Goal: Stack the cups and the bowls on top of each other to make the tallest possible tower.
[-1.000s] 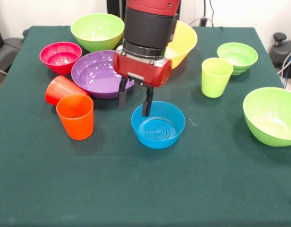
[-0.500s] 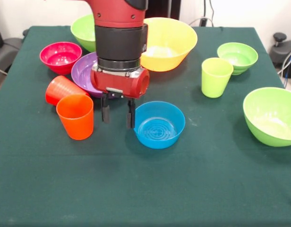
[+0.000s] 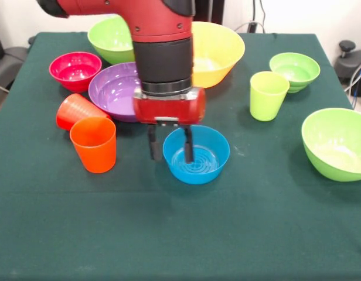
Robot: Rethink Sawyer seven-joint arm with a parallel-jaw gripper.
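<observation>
Here, the gripper [image 3: 170,152] hangs low over a dark green table [image 3: 180,234], its two black fingers [image 3: 188,146] spread apart at the near-left rim of a blue bowl [image 3: 204,155]: one finger is over the inside of the bowl, the other over the cloth just outside its wall, and it cannot be told whether the inner one touches the plastic. Above the fingers sits the red wrist block and the black and red arm [image 3: 163,52], which drops in from twelve o'clock. Taking the blue bowl as the clock's centre, an orange cup [image 3: 94,144] stands upright at nine o'clock, and a red cup [image 3: 75,109] lies tipped on its side just behind it, touching it. A wide purple bowl [image 3: 113,89] sits at ten o'clock, partly hidden by the arm, with a magenta bowl [image 3: 75,69] just beyond it. A large lime green bowl [image 3: 110,38] and a big yellow bowl [image 3: 218,50] lie toward twelve o'clock. A lime green cup [image 3: 268,95] stands upright at two o'clock, a small lime green bowl [image 3: 295,71] near it, and another lime green bowl [image 3: 336,143] rests at three o'clock by the table's edge.
</observation>
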